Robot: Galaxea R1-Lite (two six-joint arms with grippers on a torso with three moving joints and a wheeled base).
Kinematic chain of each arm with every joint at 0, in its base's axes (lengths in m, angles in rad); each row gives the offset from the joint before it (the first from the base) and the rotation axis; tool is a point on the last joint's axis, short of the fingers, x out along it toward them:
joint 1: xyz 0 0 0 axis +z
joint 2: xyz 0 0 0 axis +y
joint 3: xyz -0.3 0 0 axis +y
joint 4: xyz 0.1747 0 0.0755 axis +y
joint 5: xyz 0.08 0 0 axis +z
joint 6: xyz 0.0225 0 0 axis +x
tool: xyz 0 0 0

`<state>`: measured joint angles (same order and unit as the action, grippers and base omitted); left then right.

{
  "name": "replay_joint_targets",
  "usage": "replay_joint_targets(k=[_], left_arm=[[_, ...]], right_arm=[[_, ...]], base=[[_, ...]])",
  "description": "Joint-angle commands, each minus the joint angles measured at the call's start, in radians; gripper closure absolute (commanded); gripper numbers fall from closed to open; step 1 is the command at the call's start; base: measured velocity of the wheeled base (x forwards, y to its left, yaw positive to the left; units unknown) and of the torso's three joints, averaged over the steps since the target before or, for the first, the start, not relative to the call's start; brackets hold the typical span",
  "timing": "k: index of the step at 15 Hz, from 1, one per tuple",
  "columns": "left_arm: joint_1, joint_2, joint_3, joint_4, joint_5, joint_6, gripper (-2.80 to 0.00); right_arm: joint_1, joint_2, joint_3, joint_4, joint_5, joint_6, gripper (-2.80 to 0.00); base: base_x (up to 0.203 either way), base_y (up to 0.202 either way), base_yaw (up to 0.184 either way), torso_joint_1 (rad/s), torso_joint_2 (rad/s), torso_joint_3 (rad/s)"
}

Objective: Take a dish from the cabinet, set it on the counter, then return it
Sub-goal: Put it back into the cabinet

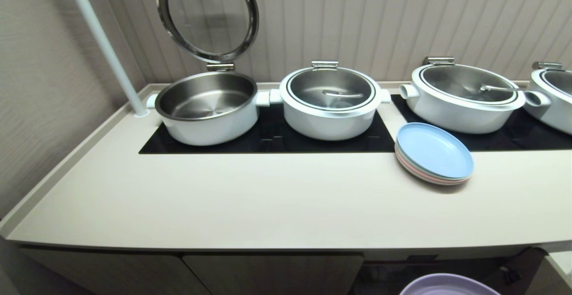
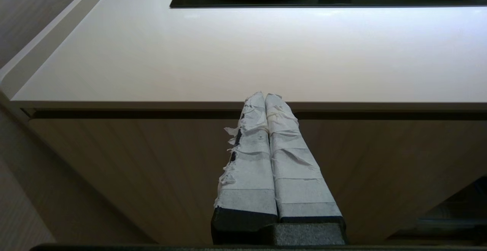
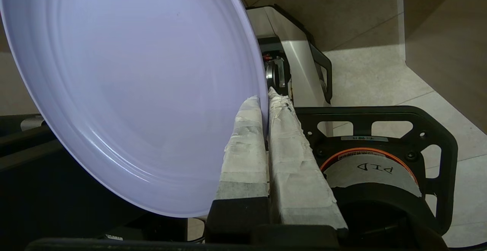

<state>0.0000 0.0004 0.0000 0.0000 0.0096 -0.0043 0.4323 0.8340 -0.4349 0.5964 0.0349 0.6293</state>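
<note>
Overhead, head view: the round, shallow lavender plastic dish [image 1: 447, 284] is seen only as an arc at the lower edge, below the cream-beige counter [image 1: 268, 196]; it is judged out of the beige cabinet [image 1: 268, 270] but not yet set down.
Left wrist view: the left gripper [image 2: 269, 100] is kept clenched on nothing, parked facing the cabinet front.
Right wrist view: the dish rim is pinched edge-on by the right gripper [image 3: 265, 102], probably so the plate's face is kept clear for laying flat.

1. The dish [image 3: 125, 91] looks like smooth, softly glossy lavender plastic.
2. The right pincer [image 3: 265, 102] is wrapped in rough, frayed white tape.
3. The table [image 1: 250, 196] is smooth matt cream; its cooktop panel [image 1: 268, 141] is glossy black glass.
4. The open pot [image 1: 206, 106], at ten o'clock, is brushed metal inside.
</note>
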Motion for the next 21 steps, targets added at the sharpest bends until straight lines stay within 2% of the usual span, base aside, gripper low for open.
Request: replay_joint_targets(k=[1, 13, 21], left_arm=[[0.0, 0.0, 0.0, 0.0, 0.0, 0.0, 0.0], [0.0, 0.0, 0.0, 0.0, 0.0, 0.0, 0.0], [0.0, 0.0, 0.0, 0.0, 0.0, 0.0, 0.0]], right_arm=[[0.0, -0.001, -0.001, 0.003, 0.0, 0.003, 0.0], [-0.001, -0.015, -0.021, 0.04, 0.0, 0.006, 0.0], [0.002, -0.015, -0.021, 0.047, 0.001, 0.064, 0.0]], base=[[0.0, 0.0, 0.0, 0.0, 0.0, 0.0], [0.0, 0.0, 0.0, 0.0, 0.0, 0.0], [0.0, 0.0, 0.0, 0.0, 0.0, 0.0]])
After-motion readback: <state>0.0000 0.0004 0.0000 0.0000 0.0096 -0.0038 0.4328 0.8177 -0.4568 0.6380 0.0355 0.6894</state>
